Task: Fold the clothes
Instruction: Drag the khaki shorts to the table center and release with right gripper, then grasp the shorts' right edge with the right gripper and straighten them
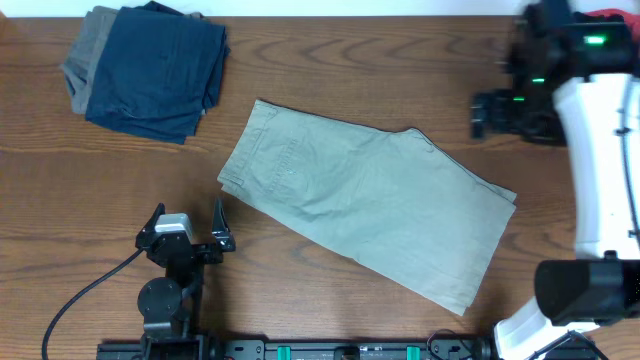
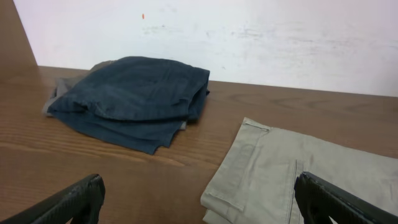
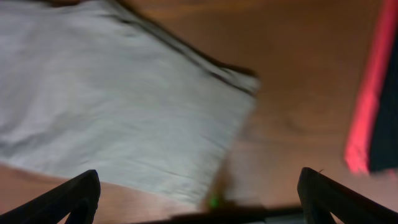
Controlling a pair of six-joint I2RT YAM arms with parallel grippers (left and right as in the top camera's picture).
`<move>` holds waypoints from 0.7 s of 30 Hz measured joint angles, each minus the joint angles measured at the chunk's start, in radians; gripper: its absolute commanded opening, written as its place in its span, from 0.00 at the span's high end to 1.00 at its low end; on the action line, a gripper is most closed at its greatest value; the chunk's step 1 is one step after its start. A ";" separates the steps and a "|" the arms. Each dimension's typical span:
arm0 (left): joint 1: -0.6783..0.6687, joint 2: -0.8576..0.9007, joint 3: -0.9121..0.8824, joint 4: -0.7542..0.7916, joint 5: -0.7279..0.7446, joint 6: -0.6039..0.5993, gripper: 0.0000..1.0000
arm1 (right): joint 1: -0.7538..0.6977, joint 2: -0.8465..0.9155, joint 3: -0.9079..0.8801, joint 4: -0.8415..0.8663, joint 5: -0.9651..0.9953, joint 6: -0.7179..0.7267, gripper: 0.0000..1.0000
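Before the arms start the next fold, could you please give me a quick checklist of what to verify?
1. Shorts lie flat on the table, fully in the overhead view: ok.
2. Left gripper open, holding nothing, just off the waistband corner: ok.
3. Right gripper open, holding nothing: ok.
4. Right gripper's height above the hem: high, though its wrist view is blurred.
5. Navy folded stack apart from the shorts: ok.
6. Red-and-black garment apart from the shorts: ok.

Left pincer (image 2: 199, 202) and right pincer (image 3: 198, 194) both spread wide.
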 measured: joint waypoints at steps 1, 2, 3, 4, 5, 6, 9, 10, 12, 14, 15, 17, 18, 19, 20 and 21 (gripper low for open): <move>0.000 0.000 0.000 0.000 0.000 0.000 0.02 | -0.034 0.000 -0.001 -0.014 0.005 0.001 0.01; 0.000 0.000 0.000 0.000 0.000 0.000 0.02 | -0.067 0.000 -0.003 -0.019 0.010 0.000 0.01; 0.000 0.000 0.000 0.000 0.000 0.000 0.02 | -0.096 0.000 -0.009 -0.018 0.013 -0.001 0.01; 0.000 0.000 0.000 0.000 0.000 0.000 0.02 | -0.128 -0.001 -0.026 -0.013 0.016 -0.001 0.01; 0.000 0.000 0.000 0.000 0.000 0.000 0.02 | -0.145 -0.002 -0.041 -0.009 0.016 -0.001 0.01; 0.000 0.000 0.000 0.000 0.000 0.000 0.02 | -0.164 -0.003 -0.066 0.002 0.016 -0.002 0.01; 0.000 0.000 0.000 0.000 0.000 0.000 0.02 | -0.223 -0.005 -0.184 0.074 0.009 -0.009 0.02; 0.000 0.000 0.000 0.000 0.000 0.000 0.02 | -0.237 -0.005 -0.225 0.101 0.000 -0.018 0.02; 0.000 0.000 0.000 0.000 0.000 0.000 0.02 | -0.262 -0.005 -0.314 0.152 -0.029 -0.037 0.02; 0.000 0.000 0.000 0.000 0.000 0.000 0.02 | -0.279 -0.005 -0.402 0.201 -0.057 -0.052 0.02; 0.000 0.000 0.000 0.000 0.000 0.000 0.02 | -0.282 -0.005 -0.437 0.230 -0.064 -0.057 0.03; 0.000 0.000 0.000 0.000 0.000 0.000 0.02 | -0.284 -0.005 -0.515 0.302 -0.080 -0.068 0.05; 0.000 0.000 0.000 0.000 0.000 0.000 0.02 | -0.284 -0.005 -0.555 0.343 -0.086 -0.070 0.04; 0.000 0.000 0.000 0.000 0.000 0.000 0.02 | -0.284 -0.005 -0.592 0.386 -0.096 -0.071 0.04; 0.000 0.000 0.000 0.000 0.000 0.000 0.02 | -0.284 -0.005 -0.629 0.425 -0.106 -0.071 0.05; 0.000 0.000 0.000 0.000 0.000 0.000 0.02 | -0.284 -0.005 -0.660 0.455 -0.119 -0.071 0.04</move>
